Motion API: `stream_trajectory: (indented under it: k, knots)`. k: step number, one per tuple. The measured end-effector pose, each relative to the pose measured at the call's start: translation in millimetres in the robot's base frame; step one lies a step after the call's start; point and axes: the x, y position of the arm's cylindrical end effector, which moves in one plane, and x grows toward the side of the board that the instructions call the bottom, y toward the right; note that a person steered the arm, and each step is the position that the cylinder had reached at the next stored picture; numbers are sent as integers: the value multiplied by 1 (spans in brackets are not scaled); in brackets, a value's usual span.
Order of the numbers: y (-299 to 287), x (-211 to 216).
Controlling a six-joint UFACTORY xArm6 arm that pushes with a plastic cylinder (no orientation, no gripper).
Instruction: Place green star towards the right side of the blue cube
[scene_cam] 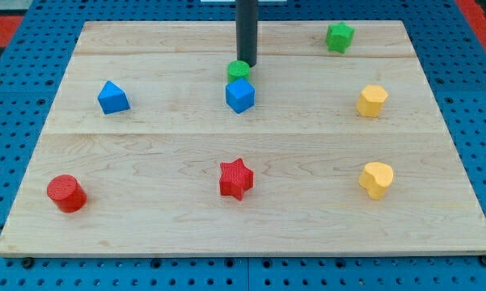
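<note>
Kid: When you look at the blue cube [240, 95], where is my tip [247, 64]?

Helper: Just above the blue cube, toward the view's top. It sits right next to a green round block [238, 69], which is between your tip and the cube. That round block touches the cube, or is very close to it.

Kid: Is that the one I need?

Helper: No. You need the green star [339, 36]. From the blue cube it is far off to the view's right and up near the top edge of the wooden board [226, 218].

Kid: So which way is it from my tip?

Helper: To the view's right of your tip, and a little higher up. They are well apart.

Kid: Am I holding anything?

Helper: No. You are only a rod with no jaws, so you hold nothing. You can only push.

Kid: How should I push the star, do you think?

Helper: I think you should go around to its top side and push it down and a bit left, until it sits to the right of the blue cube. The yellow block [372, 100] is also to the right of the cube, so watch out for it.
</note>
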Motion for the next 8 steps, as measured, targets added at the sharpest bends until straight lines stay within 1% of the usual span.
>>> stream_trajectory:
  k: [1, 2, 3, 4, 5, 6, 7, 8]
  knots:
    - [64, -66]
    - [110, -95]
    - [158, -98]
    - [185, -91]
    - [142, -85]
    - [141, -73]
    - [186, -74]
    - [155, -55]
